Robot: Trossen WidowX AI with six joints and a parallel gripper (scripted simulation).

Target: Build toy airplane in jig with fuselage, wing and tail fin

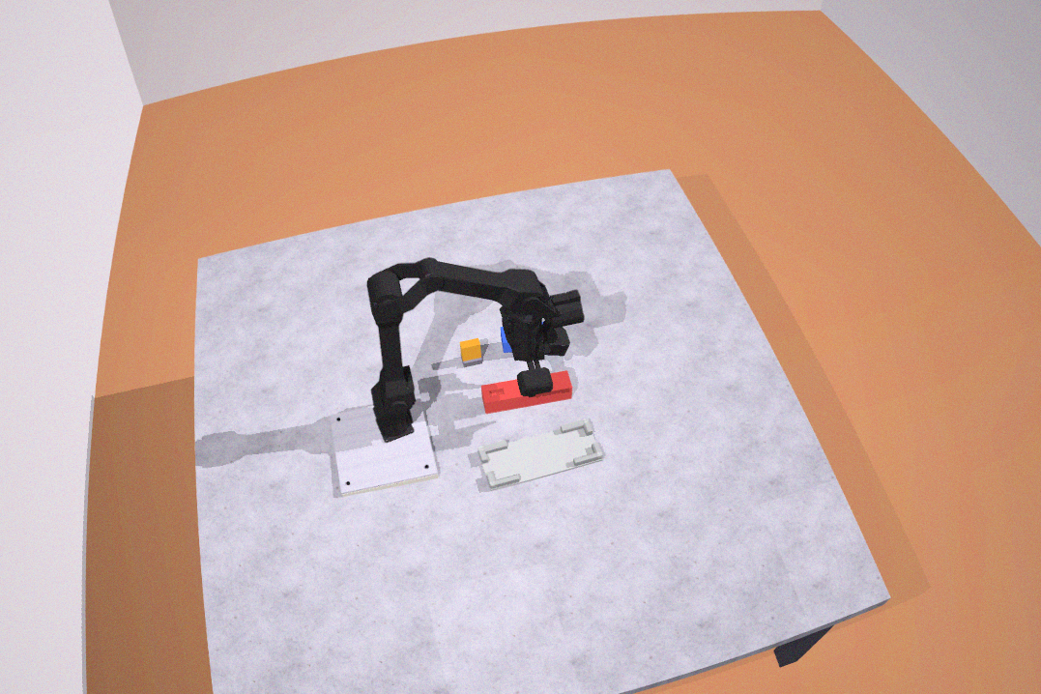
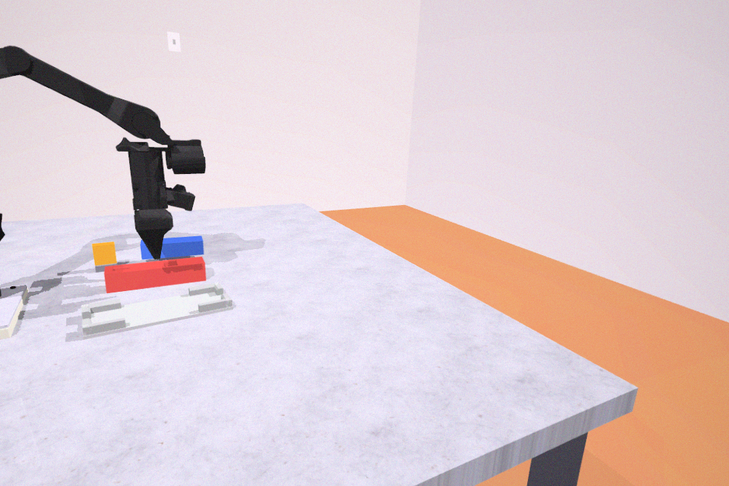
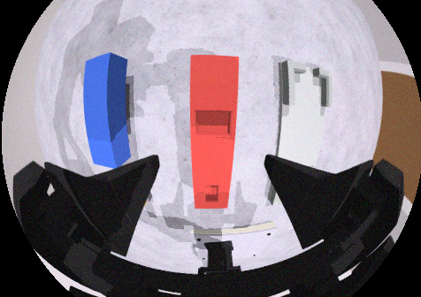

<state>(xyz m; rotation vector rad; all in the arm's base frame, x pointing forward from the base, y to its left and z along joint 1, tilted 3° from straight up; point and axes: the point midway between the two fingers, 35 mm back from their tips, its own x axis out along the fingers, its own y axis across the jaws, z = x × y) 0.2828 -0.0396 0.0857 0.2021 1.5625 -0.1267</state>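
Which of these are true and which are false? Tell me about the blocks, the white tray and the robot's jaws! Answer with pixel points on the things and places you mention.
1. The red block (image 1: 501, 398) (image 2: 147, 277) (image 3: 214, 157) is sitting in the white tray (image 1: 537, 453) (image 2: 153, 311) (image 3: 301, 126). False: it lies beside the tray, on the table.
2. The red block has two holes in its top. True.
3. The jaws are squeezing the blue block (image 2: 185, 246) (image 3: 96, 109). False: they are open, with nothing between them.
4. The yellow block (image 1: 470, 349) (image 2: 104, 253) is smaller than the red block. True.
5. The blue block is stuck into the red block. False: they are apart.
6. The jaws are above the red block. True.
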